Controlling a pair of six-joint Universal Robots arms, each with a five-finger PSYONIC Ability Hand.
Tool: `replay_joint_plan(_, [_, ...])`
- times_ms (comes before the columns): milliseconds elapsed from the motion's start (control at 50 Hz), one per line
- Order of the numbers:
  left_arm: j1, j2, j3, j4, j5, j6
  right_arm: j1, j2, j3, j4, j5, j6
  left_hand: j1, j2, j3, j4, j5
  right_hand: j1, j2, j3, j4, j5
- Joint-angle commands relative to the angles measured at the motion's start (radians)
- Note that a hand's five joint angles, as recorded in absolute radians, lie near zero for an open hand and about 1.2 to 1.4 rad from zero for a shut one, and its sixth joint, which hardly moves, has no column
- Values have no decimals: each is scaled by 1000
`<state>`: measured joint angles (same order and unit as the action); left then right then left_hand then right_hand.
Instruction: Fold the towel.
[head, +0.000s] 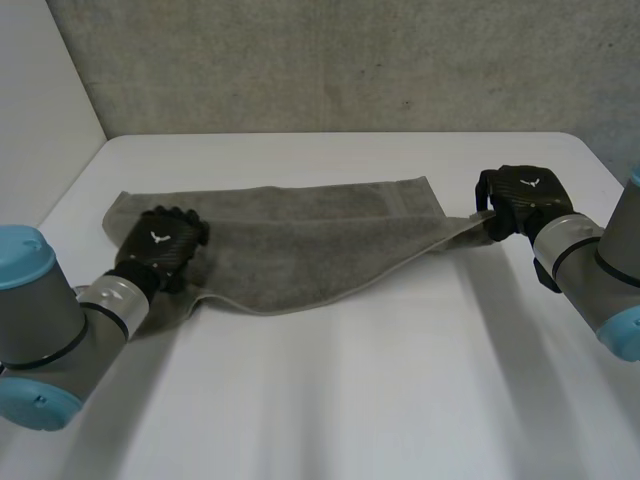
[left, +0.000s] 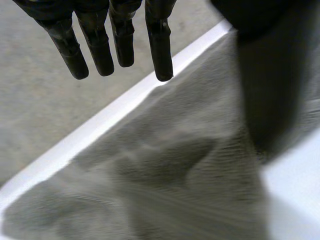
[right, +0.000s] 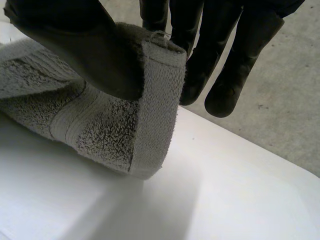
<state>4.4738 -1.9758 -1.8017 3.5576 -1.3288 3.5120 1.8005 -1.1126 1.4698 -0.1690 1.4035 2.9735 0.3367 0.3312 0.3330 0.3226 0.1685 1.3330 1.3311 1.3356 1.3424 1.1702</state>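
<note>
On the white desk (head: 330, 400) the grey towel (head: 310, 250) lies spread crosswise. At its left end the left hand (head: 160, 248) moves over the cloth, its fingers (left: 160, 45) straight and slightly apart, closed on nothing, their tips near the towel's far edge. At the right end the right hand (head: 522, 200) pinches the towel's corner between its thumb and fingers (right: 230, 75), holding that corner raised above the desk.

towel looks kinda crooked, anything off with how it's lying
Yes. The towel lies askew on the table: its near edge runs diagonally to the corner the right robot hand pinches and lifts, stretching that end to a point. The left robot hand moves open above the other end.
</note>
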Motion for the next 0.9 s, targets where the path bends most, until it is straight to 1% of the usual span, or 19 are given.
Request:
replay_joint_plan(20, [-30,8,-2,-110,54,-45,2,13,3,0,0,-10,21,26,24,35,14,63,65,61,54,52])
replay_joint_plan(160, [-30,-25,10,-109,51,-50,3,28,1,0,-3,-10,21,26,24,35,14,63,65,61,54,52])
replay_joint_plan(200, [-31,-67,27,-74,46,-51,3,30,1,2,-4,-11,24,29,27,38,17,63,65,61,54,52])
replay_joint_plan(320, [-30,-109,55,-20,43,-50,3,30,1,2,-5,-11,35,41,39,49,29,63,65,61,54,52])
replay_joint_plan(420, [-30,-146,84,7,42,-44,3,31,1,2,-5,-11,115,120,118,129,108,63,65,61,54,52])
replay_joint_plan(460, [-30,-156,97,10,43,-44,3,31,1,2,-5,-11,208,214,212,222,202,63,65,61,54,52])
replay_joint_plan(500, [-28,-161,104,12,43,-44,3,33,1,2,-5,-11,243,249,247,258,237,63,65,61,54,52])
replay_joint_plan(620, [-27,-179,117,20,42,-39,3,40,1,3,-5,-13,270,276,274,284,264,63,65,61,54,52])
replay_joint_plan(780, [-24,-186,120,20,37,-38,3,40,1,5,-5,-13,420,425,424,434,414,63,65,61,54,52])
replay_joint_plan(800, [-24,-186,120,20,25,-38,2,40,1,5,-5,-13,455,460,459,469,448,63,65,61,54,52])
replay_joint_plan(840, [-22,-184,120,21,8,-36,3,40,1,5,-5,-13,461,467,465,475,455,63,65,61,54,52])
replay_joint_plan(880, [-19,-184,120,21,-27,-33,3,40,1,5,-5,-13,458,464,462,472,452,63,65,61,54,52])
replay_joint_plan(900, [-19,-184,120,21,-27,-33,3,40,1,5,-5,-13,458,464,462,472,452,63,65,61,54,52])
